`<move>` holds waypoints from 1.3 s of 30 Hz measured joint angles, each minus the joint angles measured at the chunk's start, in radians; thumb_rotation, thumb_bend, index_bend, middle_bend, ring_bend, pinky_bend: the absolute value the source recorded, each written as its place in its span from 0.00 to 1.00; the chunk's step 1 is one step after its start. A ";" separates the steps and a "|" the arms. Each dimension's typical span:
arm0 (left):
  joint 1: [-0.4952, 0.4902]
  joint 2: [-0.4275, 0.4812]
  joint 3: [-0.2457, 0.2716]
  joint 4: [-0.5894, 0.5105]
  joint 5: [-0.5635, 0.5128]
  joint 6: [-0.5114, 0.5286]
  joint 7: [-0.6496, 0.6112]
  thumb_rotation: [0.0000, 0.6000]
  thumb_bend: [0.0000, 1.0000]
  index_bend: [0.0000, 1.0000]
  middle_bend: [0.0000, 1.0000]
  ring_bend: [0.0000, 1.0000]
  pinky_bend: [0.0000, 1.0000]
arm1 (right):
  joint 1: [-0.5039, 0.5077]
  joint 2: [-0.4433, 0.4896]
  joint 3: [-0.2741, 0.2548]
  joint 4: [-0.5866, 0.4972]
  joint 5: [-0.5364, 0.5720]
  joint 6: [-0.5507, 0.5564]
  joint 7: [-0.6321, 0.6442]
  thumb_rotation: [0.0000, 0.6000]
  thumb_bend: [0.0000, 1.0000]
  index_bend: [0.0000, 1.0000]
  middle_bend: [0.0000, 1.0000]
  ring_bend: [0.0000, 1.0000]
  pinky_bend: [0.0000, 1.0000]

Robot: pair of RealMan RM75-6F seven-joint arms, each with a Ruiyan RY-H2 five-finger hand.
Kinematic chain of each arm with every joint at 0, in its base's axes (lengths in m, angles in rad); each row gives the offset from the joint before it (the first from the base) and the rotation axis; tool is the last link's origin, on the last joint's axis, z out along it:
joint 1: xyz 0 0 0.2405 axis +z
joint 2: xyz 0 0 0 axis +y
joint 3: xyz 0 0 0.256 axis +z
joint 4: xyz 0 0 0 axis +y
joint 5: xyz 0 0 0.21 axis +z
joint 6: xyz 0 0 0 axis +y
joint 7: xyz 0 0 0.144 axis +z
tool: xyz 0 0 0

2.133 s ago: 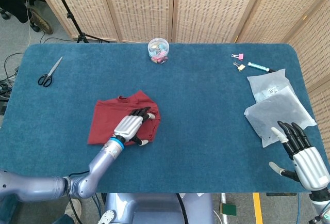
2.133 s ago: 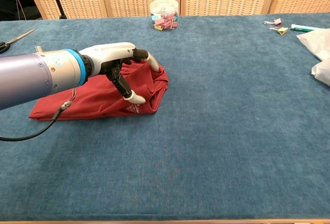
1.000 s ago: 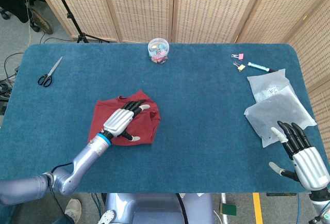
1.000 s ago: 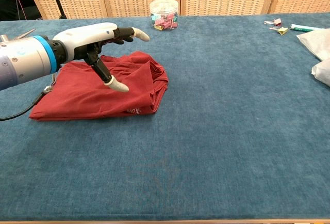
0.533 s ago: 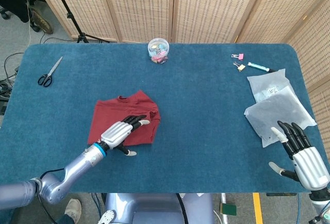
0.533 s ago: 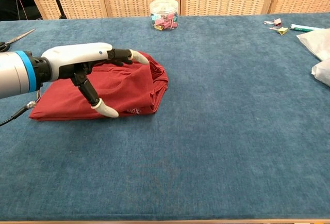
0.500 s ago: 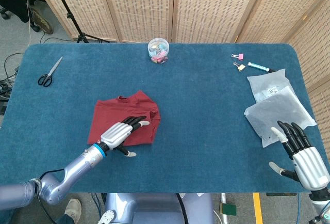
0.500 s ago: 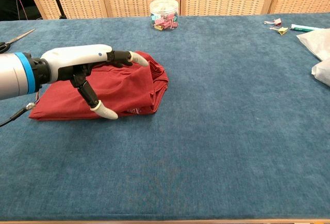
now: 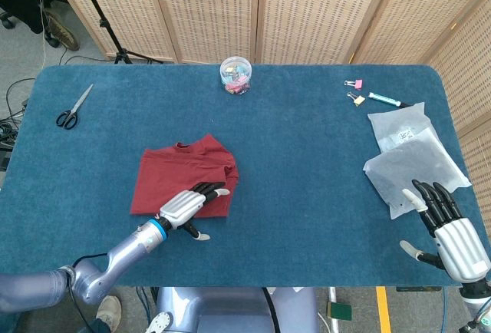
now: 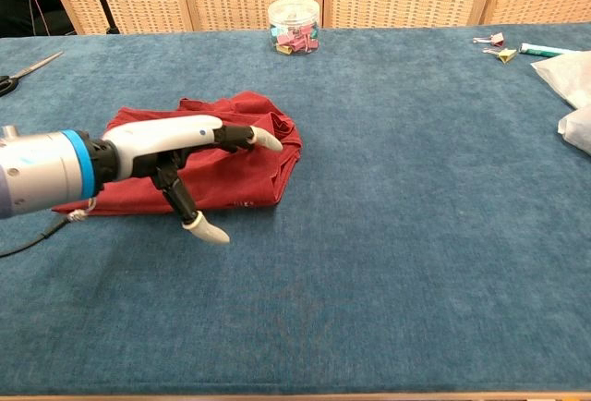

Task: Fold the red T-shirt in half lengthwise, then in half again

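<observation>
Red T-shirt (image 9: 184, 176) lies folded — under the empty left hand's (image 9: 184, 206) fingertips.

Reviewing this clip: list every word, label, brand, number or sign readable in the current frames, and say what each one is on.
None can be read.
Red T-shirt: a small pale print near its front hem, too small to read.
Upper plastic bag: a white label with dark marks, too blurred to read.
Left hand and right hand: no visible markings.
</observation>
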 measured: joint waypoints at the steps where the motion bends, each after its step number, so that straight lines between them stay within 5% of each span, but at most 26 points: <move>1: -0.001 -0.010 0.000 0.007 -0.001 -0.002 0.001 1.00 0.00 0.00 0.00 0.00 0.00 | 0.000 0.000 0.000 0.000 0.000 0.000 0.000 1.00 0.00 0.00 0.00 0.00 0.00; 12: -0.007 -0.059 -0.010 0.045 -0.025 -0.018 0.029 1.00 0.00 0.00 0.00 0.00 0.00 | -0.001 0.001 0.000 0.001 0.000 0.001 0.004 1.00 0.00 0.00 0.00 0.00 0.00; 22: 0.008 -0.017 -0.019 -0.009 0.019 0.026 0.003 1.00 0.00 0.00 0.00 0.00 0.00 | -0.002 0.002 -0.001 0.001 -0.001 0.002 0.004 1.00 0.00 0.00 0.00 0.00 0.00; 31: 0.050 0.075 -0.042 -0.071 0.077 0.162 0.010 1.00 0.00 0.00 0.00 0.00 0.00 | -0.004 0.003 -0.002 -0.003 -0.007 0.010 0.001 1.00 0.00 0.00 0.00 0.00 0.00; 39: 0.169 0.213 -0.035 -0.127 0.064 0.358 0.203 1.00 0.00 0.00 0.00 0.00 0.00 | -0.005 0.004 0.004 -0.005 0.000 0.013 0.003 1.00 0.00 0.00 0.00 0.00 0.00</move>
